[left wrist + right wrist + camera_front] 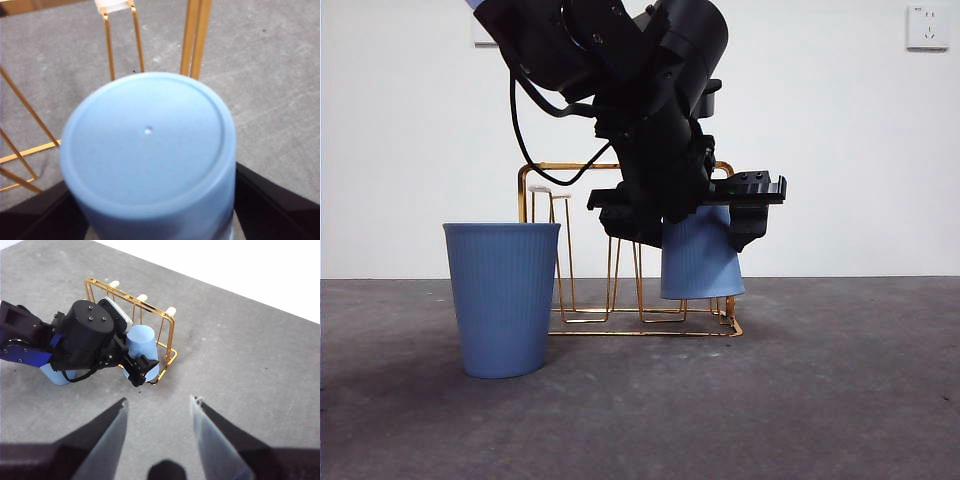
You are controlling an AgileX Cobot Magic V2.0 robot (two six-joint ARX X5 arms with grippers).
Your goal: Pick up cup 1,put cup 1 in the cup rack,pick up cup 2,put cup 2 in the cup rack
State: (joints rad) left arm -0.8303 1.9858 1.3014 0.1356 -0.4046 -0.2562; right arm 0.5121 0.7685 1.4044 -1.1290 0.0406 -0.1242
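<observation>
My left gripper (pixel 705 212) is shut on a ribbed blue cup (pixel 700 258) and holds it upside down, tilted a little, at the right end of the gold wire cup rack (pixel 545 167). The cup's rim hangs just above the rack's base. In the left wrist view the cup's flat bottom (pixel 147 137) fills the frame between my black jaws, with gold prongs (pixel 196 35) behind it. A second blue cup (pixel 503 298) stands upright on the table, left of the rack. My right gripper (pixel 159 401) is open and empty, high above the table.
The grey table (pixel 840 390) runs to a white wall with a socket (pixel 927 27) at the top right. The right wrist view shows the left arm (pixel 85 335) over the rack (pixel 170 335), the held cup (pixel 142 342) and the standing cup (pixel 57 375).
</observation>
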